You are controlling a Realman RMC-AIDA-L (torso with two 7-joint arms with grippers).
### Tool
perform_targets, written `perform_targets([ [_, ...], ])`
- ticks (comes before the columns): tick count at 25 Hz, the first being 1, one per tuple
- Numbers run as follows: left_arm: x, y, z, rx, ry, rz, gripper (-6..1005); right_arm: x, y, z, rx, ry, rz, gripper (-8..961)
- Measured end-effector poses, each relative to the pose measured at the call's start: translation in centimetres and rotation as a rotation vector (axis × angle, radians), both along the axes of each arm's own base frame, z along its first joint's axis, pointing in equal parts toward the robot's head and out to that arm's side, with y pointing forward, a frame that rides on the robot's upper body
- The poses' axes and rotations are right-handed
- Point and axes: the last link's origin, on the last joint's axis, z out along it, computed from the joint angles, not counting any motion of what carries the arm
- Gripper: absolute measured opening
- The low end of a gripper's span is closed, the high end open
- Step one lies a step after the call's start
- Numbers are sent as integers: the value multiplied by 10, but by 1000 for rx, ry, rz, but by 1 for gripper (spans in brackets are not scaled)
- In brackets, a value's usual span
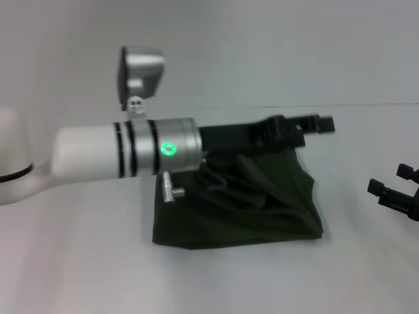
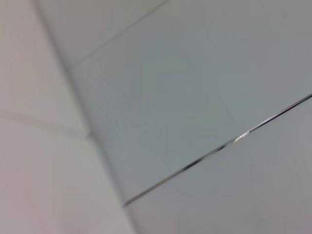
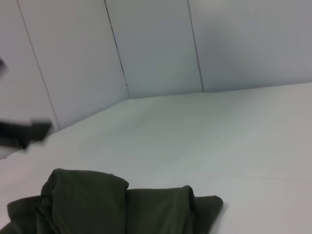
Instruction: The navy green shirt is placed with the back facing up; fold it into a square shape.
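The navy green shirt (image 1: 249, 203) lies on the white table as a rumpled, roughly square bundle with loose folds on top, plain side showing. In the right wrist view the shirt (image 3: 97, 204) shows its rounded folded edge. My left arm reaches across from the left, and my left gripper (image 1: 321, 122) hovers open high above the bundle's far right corner, holding nothing. It also shows as a blurred dark shape, the left gripper (image 3: 24, 132), in the right wrist view. My right gripper (image 1: 391, 180) stands open at the right edge, apart from the shirt.
The white table (image 1: 98, 275) stretches around the bundle on all sides. A pale panelled wall (image 3: 156, 48) stands behind it. The left wrist view shows only wall panels (image 2: 195, 97) and seams.
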Motion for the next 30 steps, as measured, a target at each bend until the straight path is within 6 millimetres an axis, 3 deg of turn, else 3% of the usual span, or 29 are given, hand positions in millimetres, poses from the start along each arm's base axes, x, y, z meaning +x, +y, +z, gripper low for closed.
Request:
perform_targets([
  [1,-1,0,6,17,-31,-2,807,0,0,0,0,2,0,944],
  [8,-30,-4,25,140,-55,-7,856,-7,3,4,3,23,29,944],
  [18,-85,-16,53,440,17,-85,891,-49,27,14,-17,21,225,943],
  [23,-110,-26,59,488,71,-80,890,-72,35,-1,-64,-13,340,943],
  [30,-126,-37,53,507,158,-143,891,-98,42,-26,-140,-65,449,943],
])
